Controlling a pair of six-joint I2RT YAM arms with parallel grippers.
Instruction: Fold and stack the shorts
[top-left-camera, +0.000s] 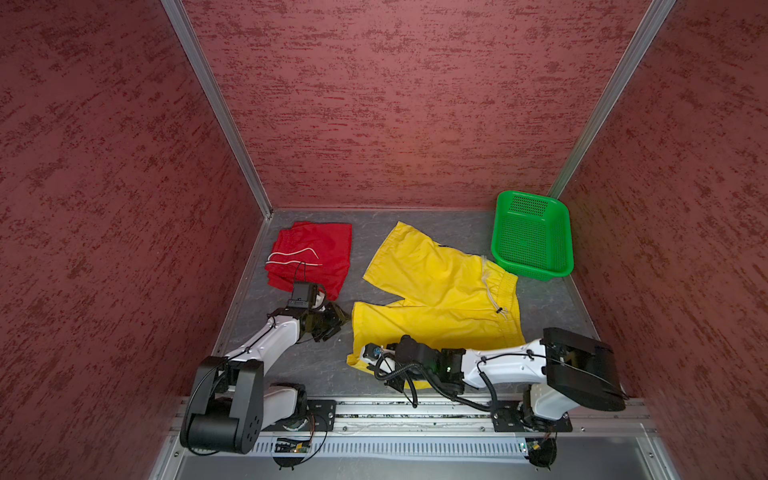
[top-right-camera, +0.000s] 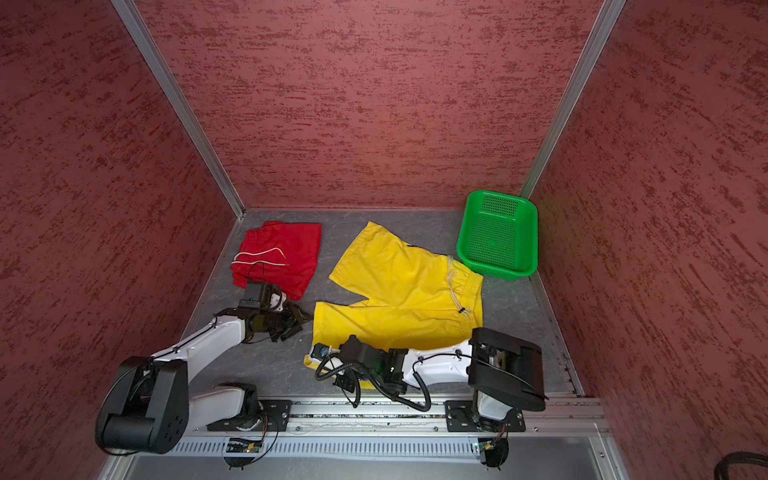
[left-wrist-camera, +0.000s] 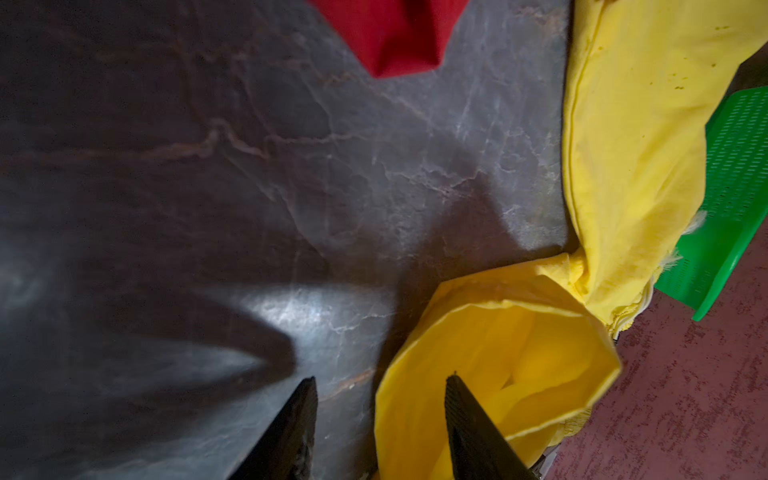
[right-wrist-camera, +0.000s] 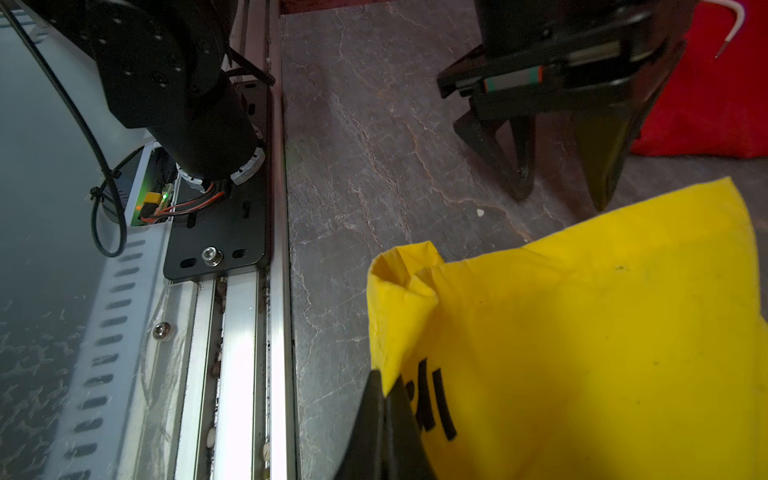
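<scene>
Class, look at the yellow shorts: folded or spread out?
Spread out. In both top views the yellow shorts lie open, both legs splayed apart, unlike the compactly folded red shorts.

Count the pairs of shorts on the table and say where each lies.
2. The red shorts lie folded at the back left; the yellow shorts lie spread out mid-table, waistband toward the green basket, which looks empty. None appear hidden.
</scene>
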